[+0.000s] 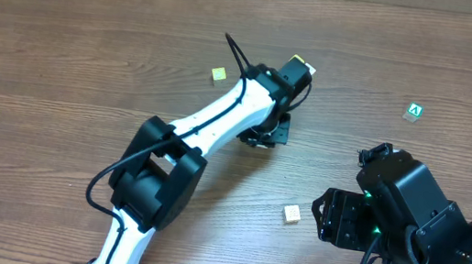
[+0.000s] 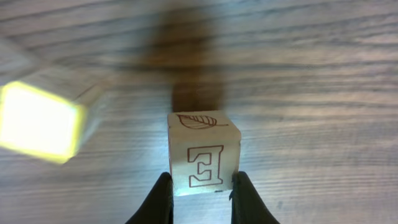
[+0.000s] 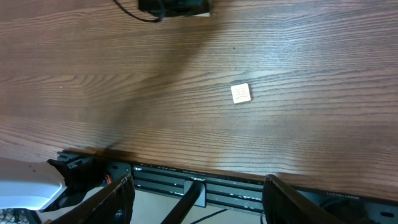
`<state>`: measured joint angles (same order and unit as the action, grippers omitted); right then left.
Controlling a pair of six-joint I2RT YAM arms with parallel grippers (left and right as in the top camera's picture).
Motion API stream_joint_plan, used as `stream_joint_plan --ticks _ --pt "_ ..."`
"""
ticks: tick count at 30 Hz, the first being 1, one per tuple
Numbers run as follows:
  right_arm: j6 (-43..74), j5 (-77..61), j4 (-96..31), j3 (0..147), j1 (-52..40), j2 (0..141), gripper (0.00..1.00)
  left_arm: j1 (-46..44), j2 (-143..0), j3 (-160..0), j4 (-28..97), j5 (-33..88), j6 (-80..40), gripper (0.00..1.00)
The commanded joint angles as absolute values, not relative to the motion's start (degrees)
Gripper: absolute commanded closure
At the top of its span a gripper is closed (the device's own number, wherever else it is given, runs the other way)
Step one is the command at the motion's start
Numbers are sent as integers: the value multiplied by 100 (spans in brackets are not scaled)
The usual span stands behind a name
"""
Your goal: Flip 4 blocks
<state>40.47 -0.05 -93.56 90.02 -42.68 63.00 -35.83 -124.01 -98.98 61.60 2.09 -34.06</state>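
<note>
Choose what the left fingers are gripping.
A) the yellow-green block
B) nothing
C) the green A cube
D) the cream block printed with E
D: the left fingers press both sides of the cream E block, while the yellow-green block lies apart.

- Left arm (image 1: 210, 121) stretches from the near edge diagonally toward the far middle.
- Left gripper (image 2: 200, 183) pinches a cream block (image 2: 202, 146), one finger on each side.
- Right arm (image 1: 427, 219) sits folded at near right.
- Right gripper (image 3: 199, 193) spread wide, empty.
</note>
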Motion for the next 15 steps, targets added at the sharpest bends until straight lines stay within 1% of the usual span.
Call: stream_joint_plan --ticks 1,8,12,15 --pt "4032 -12 -9317 9120 -4235 6278 33 -3326 -12221 -10471 6549 102 -3236 96" --pt "4032 -10 -9284 9120 -4235 6278 33 -3065 -11389 -10516 7352 47 -3192 96" --pt "4032 -5 -9271 9120 -4235 6278 33 -3052 -10735 -10412 7889 -257 -3221 96" --pt "4032 36 -9273 9120 -4235 6278 33 -3116 -10263 -10125 7944 -276 -3271 96"
